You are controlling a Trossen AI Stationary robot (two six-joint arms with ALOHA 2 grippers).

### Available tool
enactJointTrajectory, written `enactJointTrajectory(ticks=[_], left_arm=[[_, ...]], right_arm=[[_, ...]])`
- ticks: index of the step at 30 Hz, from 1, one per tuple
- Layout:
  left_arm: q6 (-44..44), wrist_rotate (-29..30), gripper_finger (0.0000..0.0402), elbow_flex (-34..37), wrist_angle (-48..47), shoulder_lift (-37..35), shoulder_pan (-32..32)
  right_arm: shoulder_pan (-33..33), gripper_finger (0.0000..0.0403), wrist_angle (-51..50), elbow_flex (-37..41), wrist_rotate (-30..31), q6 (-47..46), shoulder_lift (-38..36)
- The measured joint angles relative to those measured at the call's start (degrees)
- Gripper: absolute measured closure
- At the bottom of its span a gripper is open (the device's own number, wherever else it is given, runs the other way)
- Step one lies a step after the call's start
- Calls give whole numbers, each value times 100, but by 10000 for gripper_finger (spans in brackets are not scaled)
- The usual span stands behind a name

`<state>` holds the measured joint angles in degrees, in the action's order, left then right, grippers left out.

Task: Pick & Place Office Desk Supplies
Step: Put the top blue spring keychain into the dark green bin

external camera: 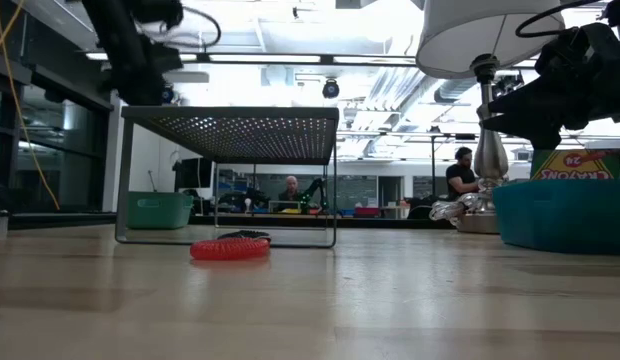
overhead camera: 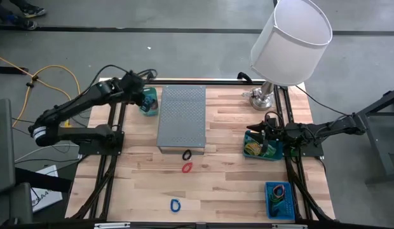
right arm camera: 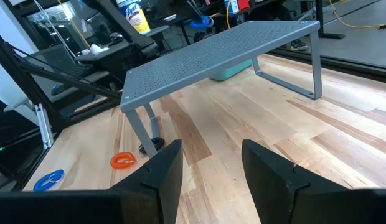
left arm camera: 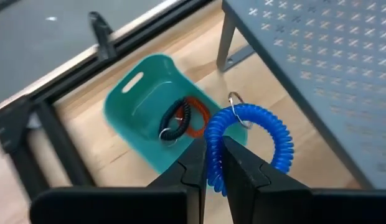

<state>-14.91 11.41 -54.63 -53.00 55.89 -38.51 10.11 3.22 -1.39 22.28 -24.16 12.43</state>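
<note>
The left tool (left arm camera: 213, 163) has its two dark fingers pressed together on a blue coiled plastic loop with a small metal ring (left arm camera: 250, 144), pinching the coil at one side so the rest hangs free. It hovers above a small teal plastic bin (left arm camera: 138, 99) at the far left of the wooden surface (overhead camera: 229, 184), and inside that bin lie a dark coiled loop (left arm camera: 174, 119) and a red-orange coiled loop (left arm camera: 197, 118) (the two overlap). Just beside the bin stands the grey perforated metal riser (overhead camera: 182, 117), running down the middle of the surface.

The right tool (right arm camera: 207, 168) has its fingers spread with nothing between them. In the high view it sits over a second teal bin (overhead camera: 274, 152) at the right edge, which holds yellow-green printed packets (overhead camera: 252, 147). Behind that bin stands a lamp with a white shade (overhead camera: 291, 41) on a silver base.

Loose on the surface in front of the riser: a dark coiled loop (overhead camera: 187, 154) touching the riser's near edge, a red coiled loop (overhead camera: 187, 167) just beside it, and a second blue coiled loop (overhead camera: 176, 204) nearer the front edge. A blue tray (overhead camera: 271, 202) with small coloured items sits at the front right corner (its contents are too small to tell).
</note>
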Motion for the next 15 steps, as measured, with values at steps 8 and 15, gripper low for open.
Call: enactJointTrajectory(ticks=[8, 15], left_arm=[[1320, -1297, 370, 503, 418, 375, -1478], [1437, -1437, 370, 672, 479, 903, -1802]], right_arm=[[0, 250, -2, 0, 2, 0, 0], [0, 250, -2, 0, 2, 0, 0]])
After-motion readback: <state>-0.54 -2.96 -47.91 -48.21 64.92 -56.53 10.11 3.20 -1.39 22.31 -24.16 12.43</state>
